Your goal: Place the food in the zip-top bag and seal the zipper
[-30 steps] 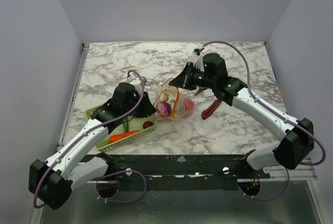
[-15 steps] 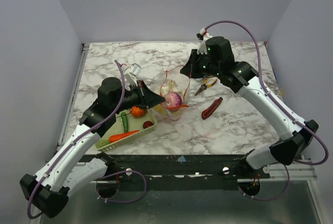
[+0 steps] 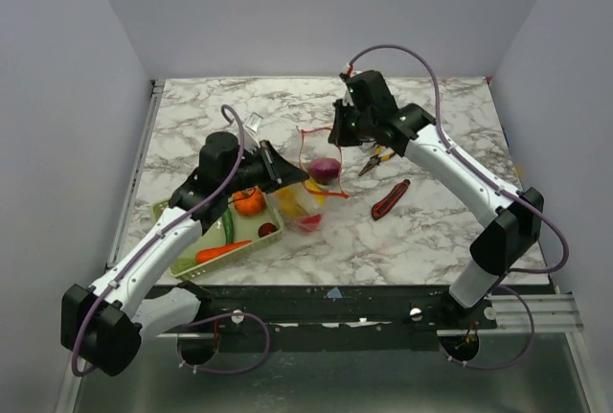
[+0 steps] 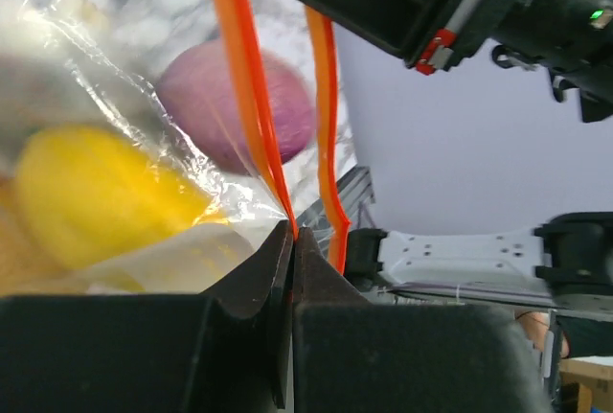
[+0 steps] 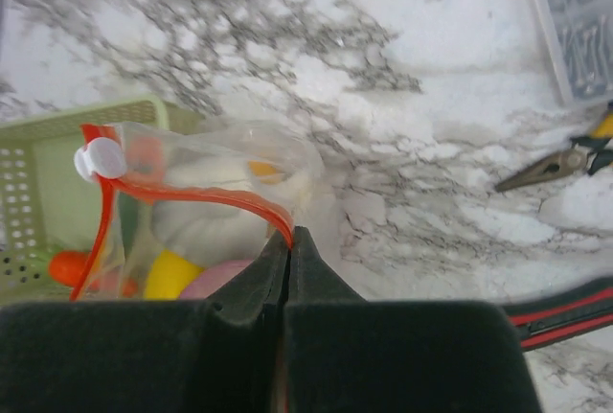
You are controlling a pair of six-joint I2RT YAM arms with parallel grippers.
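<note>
You had left gripper (image 4: 290, 234) and right gripper (image 5: 289, 237) clamped tight on the zipper (image 5: 192, 193), well inside the table (image 3: 431, 231) edges. A second earlier, left hovered over the basket (image 3: 182, 262).

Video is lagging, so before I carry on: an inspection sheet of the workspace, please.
Surface: marble table, no spills seen.
Job's things: zip-top bag held between the arms, mouth open, pink piece and yellow piece inside; pumpkin, cucumber, carrot in the basket.
Clutter: pliers and utility knife right of the bag.
Grippers: left gripper and right gripper both shut on the zipper, at opposite ends.
Cables: purple cables loop over both arms, clear of the bag.
Surroundings: plain walls, what looks like a person's arm and cardboard boxes beyond the table.
</note>
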